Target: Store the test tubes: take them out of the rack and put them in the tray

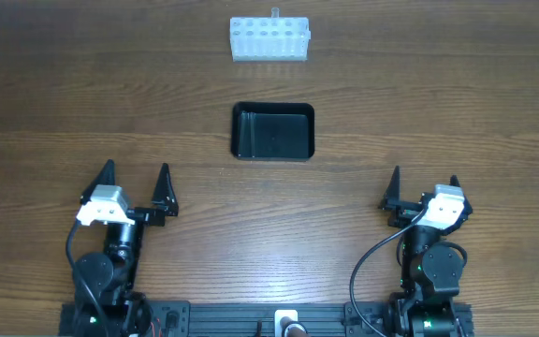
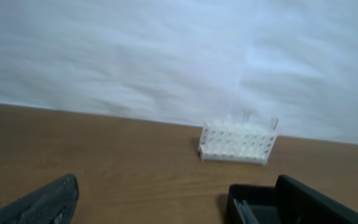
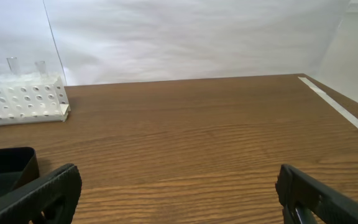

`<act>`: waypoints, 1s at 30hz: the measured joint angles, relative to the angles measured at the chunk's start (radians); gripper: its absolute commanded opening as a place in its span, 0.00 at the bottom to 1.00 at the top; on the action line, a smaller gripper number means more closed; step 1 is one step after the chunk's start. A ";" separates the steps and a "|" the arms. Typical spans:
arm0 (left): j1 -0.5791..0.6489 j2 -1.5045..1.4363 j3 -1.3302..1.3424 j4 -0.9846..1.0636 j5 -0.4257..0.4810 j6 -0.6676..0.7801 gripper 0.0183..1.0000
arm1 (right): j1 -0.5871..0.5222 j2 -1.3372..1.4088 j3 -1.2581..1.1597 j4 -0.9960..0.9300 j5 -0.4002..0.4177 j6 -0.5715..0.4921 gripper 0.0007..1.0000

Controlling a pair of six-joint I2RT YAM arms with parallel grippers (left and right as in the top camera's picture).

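A white test-tube rack [image 1: 268, 39] stands at the far middle of the wooden table, and a clear tube [image 1: 275, 13] sticks up from its back row. In the right wrist view two clear tubes [image 3: 11, 64] rise from the rack [image 3: 20, 102]. In front of the rack lies the black tray [image 1: 272, 131]; a pale glint runs along its left inner wall, and I cannot tell whether that is a tube. My left gripper [image 1: 137, 173] is open near the front left, far from both. My right gripper [image 1: 426, 178] is open near the front right, with nothing held.
Bare wood surrounds the rack and tray. A pale strip [image 3: 340, 109] marks the table's right edge in the right wrist view. A white wall rises behind the table. The left wrist view shows the rack [image 2: 237, 142] and the tray's corner [image 2: 250, 200] ahead.
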 measured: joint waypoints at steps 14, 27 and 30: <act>0.057 -0.005 0.000 -0.162 0.051 0.000 1.00 | 0.000 0.000 0.000 0.000 0.000 0.000 0.99; 0.080 -0.005 0.000 -0.162 0.055 0.000 1.00 | 0.000 0.000 0.000 0.000 0.000 0.000 0.99; 0.080 -0.005 0.000 -0.162 0.055 0.000 1.00 | 0.000 0.000 0.000 0.000 0.000 0.000 0.99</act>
